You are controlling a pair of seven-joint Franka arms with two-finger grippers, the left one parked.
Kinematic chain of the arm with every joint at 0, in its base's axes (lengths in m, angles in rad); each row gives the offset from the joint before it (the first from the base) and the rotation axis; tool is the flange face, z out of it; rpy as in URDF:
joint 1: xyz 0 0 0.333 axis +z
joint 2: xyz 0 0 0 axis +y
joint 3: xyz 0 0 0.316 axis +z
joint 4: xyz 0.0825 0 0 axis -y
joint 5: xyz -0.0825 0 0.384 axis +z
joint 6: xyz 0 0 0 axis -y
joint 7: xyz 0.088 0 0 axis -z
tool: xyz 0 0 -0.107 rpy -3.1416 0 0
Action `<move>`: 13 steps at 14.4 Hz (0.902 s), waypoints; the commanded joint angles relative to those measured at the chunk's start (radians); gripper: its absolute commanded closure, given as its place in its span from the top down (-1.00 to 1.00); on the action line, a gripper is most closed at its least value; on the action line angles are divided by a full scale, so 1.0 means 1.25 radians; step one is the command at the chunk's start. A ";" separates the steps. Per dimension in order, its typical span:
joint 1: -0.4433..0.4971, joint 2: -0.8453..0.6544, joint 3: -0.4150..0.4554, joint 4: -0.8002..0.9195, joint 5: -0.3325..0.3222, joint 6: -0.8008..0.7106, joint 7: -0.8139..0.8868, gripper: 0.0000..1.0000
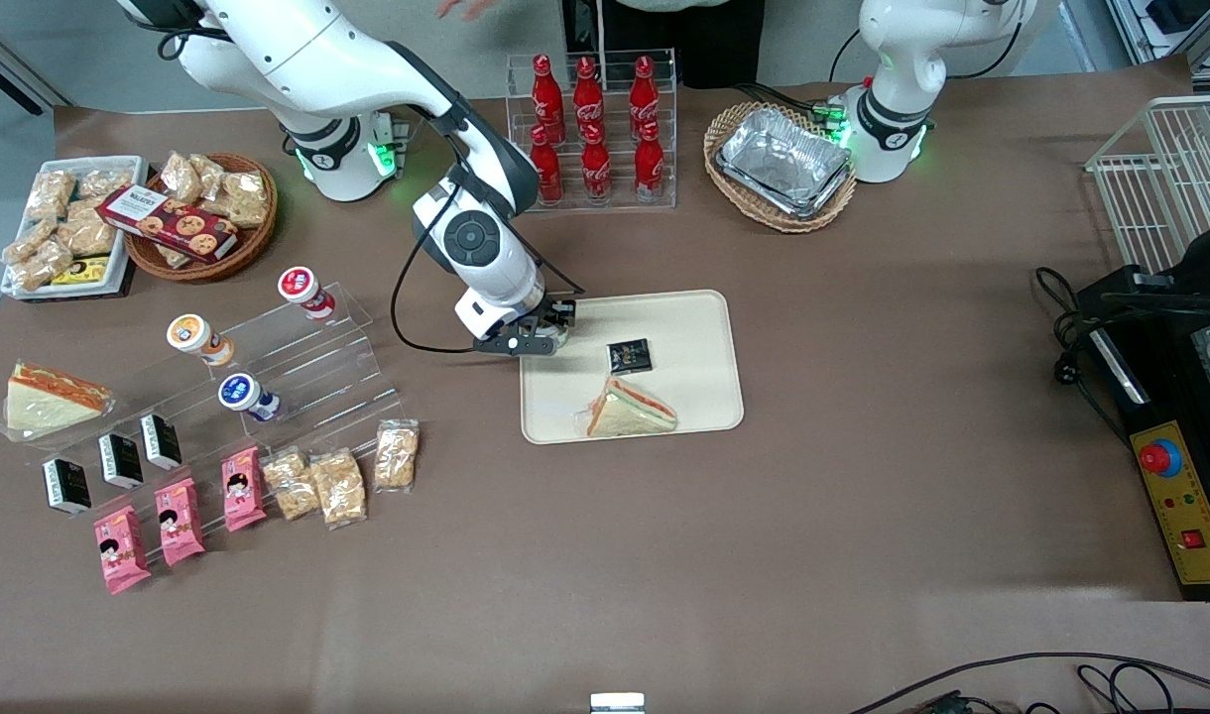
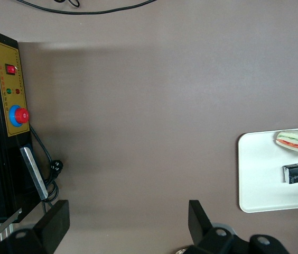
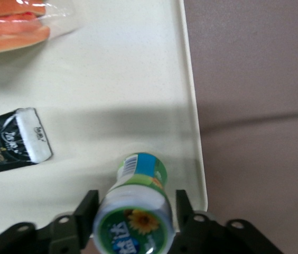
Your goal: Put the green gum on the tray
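1. Front view: brown counter (image 1: 863, 516) carries everything; the working arm reaches out over its middle.
2. Beige tray (image 1: 694, 327) lies flat mid-counter, at about 6 o'clock from the rack of red cola bottles (image 1: 592, 129).
3. Clear stepped stand (image 1: 298, 367) sits toward the working arm's end, holding three bottles: red-lidded (image 1: 298, 285), orange-lidded (image 1: 190, 334), blue-lidded (image 1: 240, 393).
4. Wrapped sandwich (image 1: 633, 411) lies on the tray at its edge nearest the front camera, at 6 o'clock from the packet.
5. The gripper (image 1: 550, 335) hangs over the tray's corner at the working arm's end, farthest from the front camera, roughly 9 o'clock from the black packet.
6. Green gum (image 3: 133, 211) sits between the two fingers, tilted, green lid toward the wrist camera. Jaws flank it on both sides and are opening to let go of the bottle; its base is over the tray just inside the rim, whether touching the surface I can't tell.
7. Small black packet (image 1: 629, 355) lies flat mid-tray, near the gum, apart from it.
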 commanded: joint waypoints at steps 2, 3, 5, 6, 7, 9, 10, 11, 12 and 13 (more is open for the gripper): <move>0.005 0.025 -0.005 -0.001 0.001 0.030 0.009 1.00; 0.005 0.025 -0.005 -0.001 0.001 0.030 0.009 1.00; 0.004 0.009 -0.005 -0.001 0.001 0.024 0.008 1.00; 0.000 -0.016 -0.005 0.000 0.001 0.000 0.006 1.00; -0.003 -0.051 -0.005 0.003 0.000 -0.050 0.005 1.00; -0.017 -0.153 -0.019 0.019 0.000 -0.190 -0.010 1.00; -0.030 -0.204 -0.022 0.034 0.000 -0.264 -0.027 1.00; -0.041 -0.247 -0.024 0.058 0.001 -0.341 -0.047 1.00; -0.059 -0.281 -0.027 0.090 0.001 -0.419 -0.071 1.00; -0.075 -0.305 -0.042 0.127 0.001 -0.500 -0.109 1.00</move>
